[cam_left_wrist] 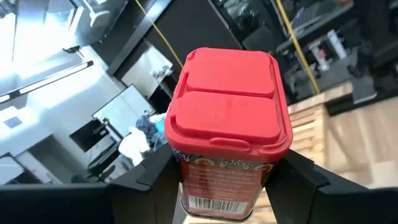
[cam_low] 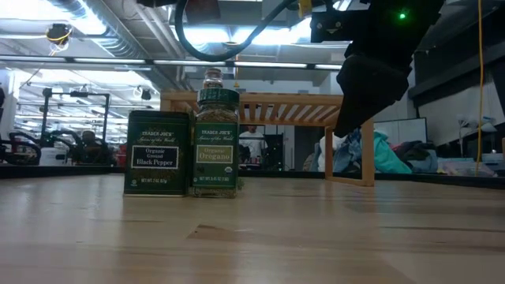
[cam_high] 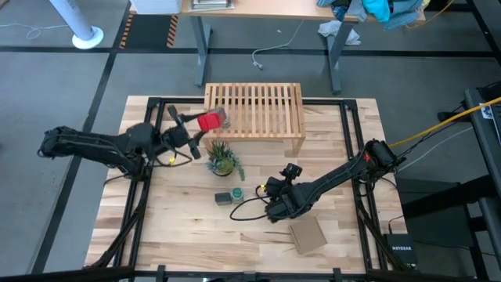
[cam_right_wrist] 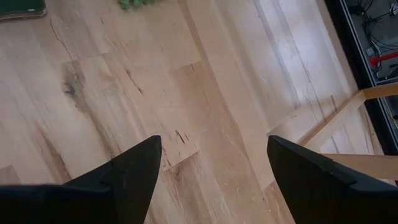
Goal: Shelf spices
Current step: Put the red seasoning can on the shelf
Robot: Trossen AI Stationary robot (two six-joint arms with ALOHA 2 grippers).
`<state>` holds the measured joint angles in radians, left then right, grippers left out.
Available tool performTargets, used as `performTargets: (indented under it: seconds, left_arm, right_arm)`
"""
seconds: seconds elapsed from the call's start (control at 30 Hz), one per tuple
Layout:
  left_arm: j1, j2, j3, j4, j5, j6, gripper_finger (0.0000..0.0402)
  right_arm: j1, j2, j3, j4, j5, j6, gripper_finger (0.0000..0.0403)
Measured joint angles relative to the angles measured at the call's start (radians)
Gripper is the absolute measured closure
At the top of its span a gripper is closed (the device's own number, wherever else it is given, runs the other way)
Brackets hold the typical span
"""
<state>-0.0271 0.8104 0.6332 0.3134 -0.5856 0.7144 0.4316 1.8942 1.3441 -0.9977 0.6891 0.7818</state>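
bare slats across most of shelf (cam_high: pixel 258 110), left front corner blocked by held red tin (cam_high: pixel 209 122), potted plant (cam_high: pixel 222 159) just before shelf, open tabletop (cam_high: pixel 337 149) toward right

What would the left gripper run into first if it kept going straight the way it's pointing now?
Probably the shelf. The left gripper, jaws shut on the red tin, points toward the shelf's left end, with the tin already at its edge. Whether it sits above the slats is unclear.

Red lidded spice tin (cam_left_wrist: pixel 227 134), barcode label; dark green black-pepper tin (cam_low: pixel 157 152); green-capped oregano jar (cam_low: pixel 216 142); pale slatted wooden shelf (cam_high: pixel 254 108); light butcher-block desk (cam_high: pixel 188 227); brown cardboard piece (cam_high: pixel 307 235).
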Motion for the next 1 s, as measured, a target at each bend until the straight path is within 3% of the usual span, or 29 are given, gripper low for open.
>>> performTargets:
  seconds: [0.13, 0.37, 0.73, 1.0]
  left_arm:
    - [0.101, 0.0, 0.082, -0.164, 0.095, -0.042, 0.0222]
    - [0.342, 0.0, 0.176, -0.343, 0.412, -0.128, 0.0222]
    - [0.729, 0.074, 0.182, -0.383, 0.969, -0.235, 0.0222]
    - [0.868, 0.257, 0.182, -0.254, 1.126, -0.246, 0.0222]
  right_arm:
    - [0.0, 0.0, 0.0, 0.0, 0.0, 0.0, 0.0104]
    - [0.0, 0.0, 0.0, 0.0, 0.0, -0.001, 0.0104]
    - [0.0, 0.0, 0.0, 0.0, 0.0, -0.001, 0.0104]
    - [0.0, 0.0, 0.0, 0.001, 0.0, -0.001, 0.0104]
